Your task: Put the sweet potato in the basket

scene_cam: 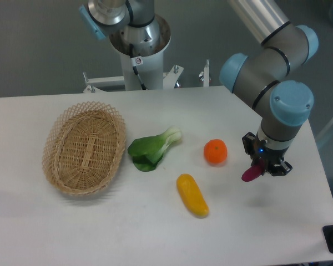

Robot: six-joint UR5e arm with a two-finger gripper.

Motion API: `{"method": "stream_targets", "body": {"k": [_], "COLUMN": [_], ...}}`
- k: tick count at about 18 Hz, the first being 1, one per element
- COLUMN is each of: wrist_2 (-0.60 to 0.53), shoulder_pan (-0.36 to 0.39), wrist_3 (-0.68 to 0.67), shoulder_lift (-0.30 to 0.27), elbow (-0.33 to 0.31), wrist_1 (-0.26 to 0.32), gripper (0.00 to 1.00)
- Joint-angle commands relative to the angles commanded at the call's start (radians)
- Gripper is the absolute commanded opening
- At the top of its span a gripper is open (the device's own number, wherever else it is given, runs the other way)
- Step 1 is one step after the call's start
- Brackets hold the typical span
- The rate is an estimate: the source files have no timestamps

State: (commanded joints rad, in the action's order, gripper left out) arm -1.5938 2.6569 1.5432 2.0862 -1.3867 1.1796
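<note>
I see a white table (100,233) filling most of my view, with a grey wall behind it and the arm's white pedestal (140,55) standing at the far edge. On the left half sits the basket (84,147), oval and woven, with nothing in it. To its right lies a green bok choy (152,148), its leaves close to the basket's rim but not touching as far as I can judge. Further right is 1 orange fruit (215,152), and nearer me, between the greens and the fruit, 1 yellow vegetable (192,195) lying at a slant. The gripper (262,168) hangs over the right side of the table, well apart from the basket, clenched on the sweet potato (251,174), which pokes out down and to the left, clear of the tabletop. Only its lower end shows; the rest is hidden inside the fingers. A faint shadow lies on the table beneath it. The arm's upper links run out of the top of my view.
</note>
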Motion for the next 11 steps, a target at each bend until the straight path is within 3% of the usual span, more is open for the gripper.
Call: {"method": "stream_targets", "body": {"k": [11], "wrist_2": [0.002], "shoulder_pan": [-0.006], "wrist_3": [-0.025], "shoulder_lift": [-0.002], "elbow": [-0.002], "wrist_1": [0.002], "gripper": [0.27]}}
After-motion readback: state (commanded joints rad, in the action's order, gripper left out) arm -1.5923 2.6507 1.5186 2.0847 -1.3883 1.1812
